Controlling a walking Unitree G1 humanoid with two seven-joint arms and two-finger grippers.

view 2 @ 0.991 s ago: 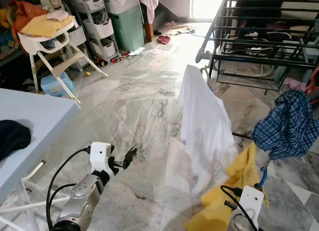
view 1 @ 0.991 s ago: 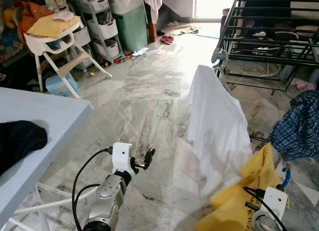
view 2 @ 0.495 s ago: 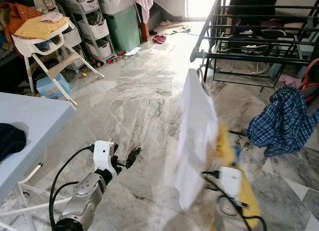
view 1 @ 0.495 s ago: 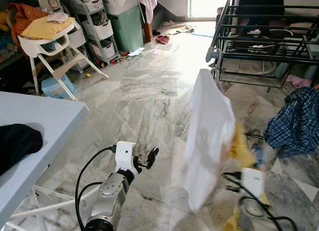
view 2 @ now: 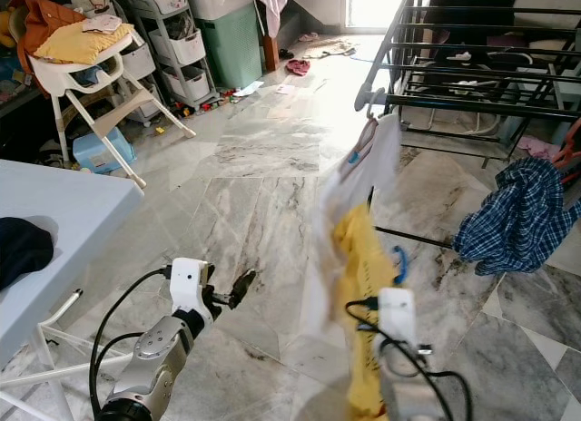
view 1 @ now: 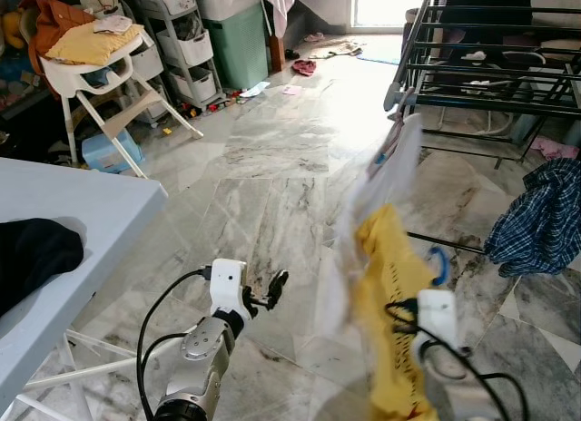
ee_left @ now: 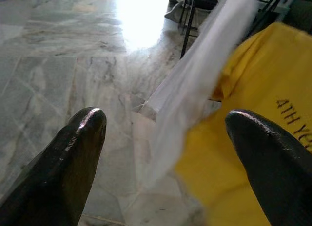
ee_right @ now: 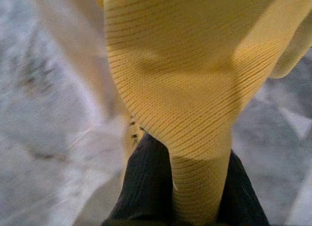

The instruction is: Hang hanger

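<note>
Hanger (view 1: 438, 263): only a blue curve shows beside the yellow shirt (view 1: 392, 285), which hangs crumpled and blurred mid-frame over the marble floor (view 1: 263, 185), dark lettering on it. A white shirt (view 1: 386, 181) sits just behind it, streaked by blur, top edge near the corner of the black drying rack (view 1: 490, 67). Right gripper (ee_right: 178, 187): jaws clenched on a fold of the yellow shirt, ribbed fabric pinched between the black fingers (ee_right: 141, 182) in the wrist view; the white wrist housing shows just right of the shirt in the head views. Left gripper (view 1: 272, 289): held low over the floor ahead of the robot, jaws spread wide, nothing between them, pointing toward the two shirts. A blue plaid shirt (view 1: 536, 226) hangs on the right, by the rack. Light blue surface (view 1: 82, 221) at left carries a black garment (view 1: 32, 258). White high chair (view 1: 100, 85) with a yellow cloth on it stands further back left, near storage drawers (view 1: 182, 40).
</note>
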